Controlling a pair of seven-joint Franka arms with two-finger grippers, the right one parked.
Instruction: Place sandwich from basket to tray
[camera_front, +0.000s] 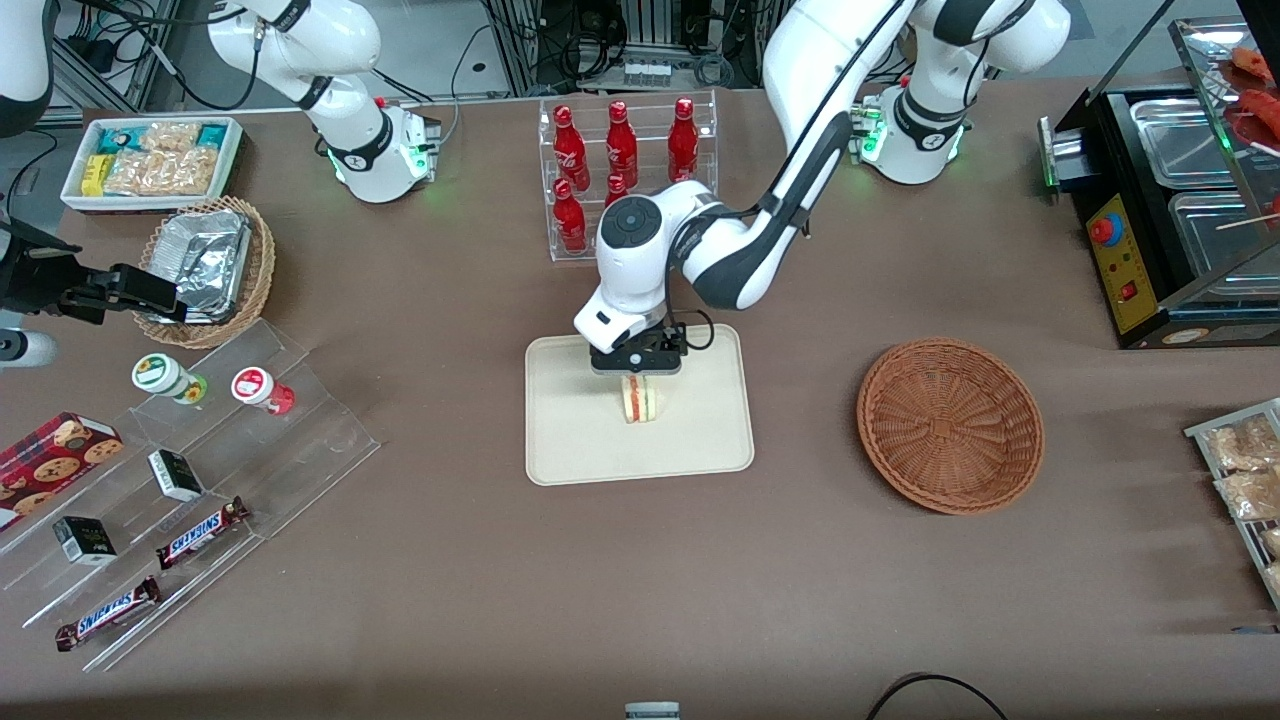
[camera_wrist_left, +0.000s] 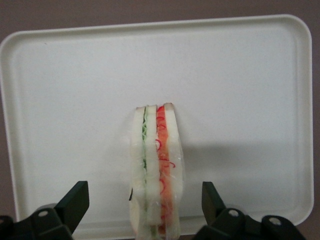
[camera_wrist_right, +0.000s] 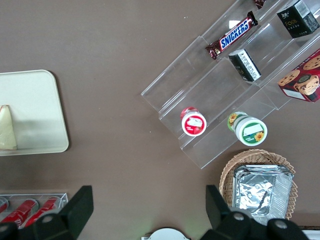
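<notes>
on tray (camera_front: 570, 450): one sandwich (camera_front: 640, 399), gripper (camera_front: 638, 376) spread above.

Brown cloth-covered worktop (camera_front: 450, 560) filled the scene, evenly lit from above, soft shadows beneath objects, tangled black cables (camera_front: 560, 40) and metal framing lay at its edge farthest from the front camera, green indicator glow (camera_front: 420, 165) fell on the cloth.

Matt smooth tray (camera_front: 570, 440), woven wicker basket (camera_front: 950, 425), matt black gripper (camera_wrist_left: 145, 205).
</notes>
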